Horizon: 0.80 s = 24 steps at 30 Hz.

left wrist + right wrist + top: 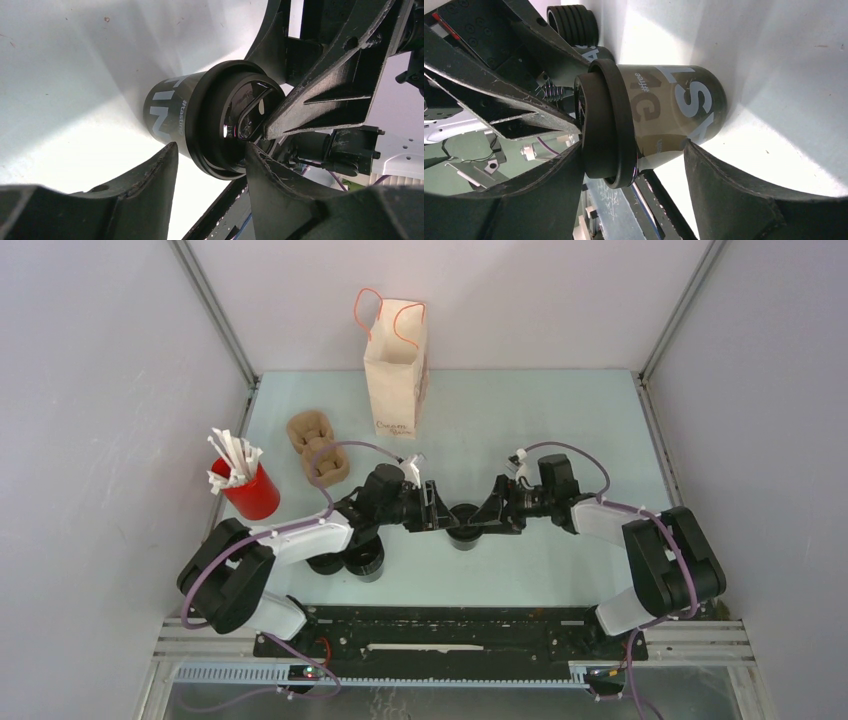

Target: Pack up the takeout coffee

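Left gripper (210,150) and right gripper (634,145) meet from opposite sides at one small black lidded takeout coffee cup (463,537). It stands on the pale table (560,420), well apart from the tall white paper bag with red cord handles (395,375), on the arms' side of it. Each gripper's jaws sit parted about the cup, but I cannot tell whether either clamps it. Packing looks barely begun: two more black cups (365,562) wait nearer the arms and left of the bag, and the brown moulded-pulp carrier (318,448) just left of the bag appears unfilled.

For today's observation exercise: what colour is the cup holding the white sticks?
The cup is red, best seen from the top external view.
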Motion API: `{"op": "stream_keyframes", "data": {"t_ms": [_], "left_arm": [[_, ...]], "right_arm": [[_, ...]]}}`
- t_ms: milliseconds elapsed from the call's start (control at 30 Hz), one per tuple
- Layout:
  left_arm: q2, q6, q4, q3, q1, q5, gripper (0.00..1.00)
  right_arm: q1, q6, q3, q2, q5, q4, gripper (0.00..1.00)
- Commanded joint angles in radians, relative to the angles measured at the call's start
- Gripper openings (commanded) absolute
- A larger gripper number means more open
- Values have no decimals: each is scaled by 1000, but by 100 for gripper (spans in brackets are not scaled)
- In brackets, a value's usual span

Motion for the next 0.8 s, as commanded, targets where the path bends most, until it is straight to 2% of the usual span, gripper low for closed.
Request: {"op": "stream_keyframes", "data": {"t_ms": [0,300,467,733,767], "left_arm": [[8,28,-26,12,-6,-40,55],[5,25,-24,-4,-5,-43,52],[-2,23,-26,-2,-8,-46,52],[5,10,-8,-40,-17,-60,48],[7,8,-4,-44,-16,-61,47]], "right_arm": [[-19,17,-42,26,-24,114,76],[-52,138,-153,121,-48,376,59],[-43,172,-188,136,-23,442,45],[-21,178,-204,86,2,482,45],[-14,172,-198,71,6,470,37]]}}
